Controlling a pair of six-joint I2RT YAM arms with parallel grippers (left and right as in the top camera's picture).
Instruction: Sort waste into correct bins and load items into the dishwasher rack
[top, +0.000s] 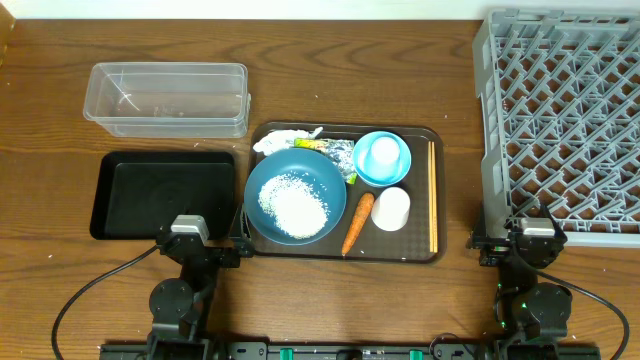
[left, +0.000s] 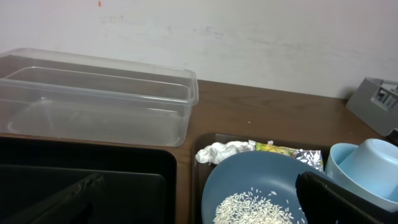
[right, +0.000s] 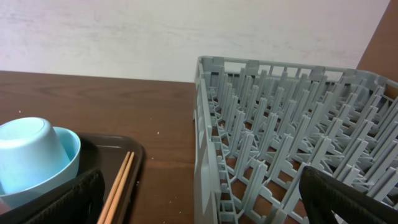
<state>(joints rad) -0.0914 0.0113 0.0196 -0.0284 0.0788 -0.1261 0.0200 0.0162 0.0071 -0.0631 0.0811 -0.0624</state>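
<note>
The dark-blue bowl (top: 295, 172) holds a heap of white rice (top: 293, 207) on the brown serving tray (top: 420, 250). Beside it lie the orange carrot (top: 357, 222), the white cup (top: 391, 208), the light-blue bowl (top: 381, 160) with a pale rounded item in it, and the chopsticks (top: 432, 195). Crumpled paper (top: 278, 141) and the foil wrapper (top: 335, 150) lie behind the bowl. The clear tub (top: 165, 98) and black tray (top: 165, 195) are at the left, the grey rack (top: 560, 120) at the right. My left gripper (top: 200, 240) is open at the near edge, between black tray and bowl (left: 261, 180). My right gripper (top: 524, 238) is open by the rack's near corner (right: 205, 137).
The left wrist view shows the tub (left: 93, 99), black tray (left: 87, 168), paper (left: 221, 151) and foil (left: 292, 152). The right wrist view shows the chopsticks (right: 118, 183) and light-blue bowl (right: 37, 162). Bare wooden table (top: 455, 150) lies between the serving tray and rack.
</note>
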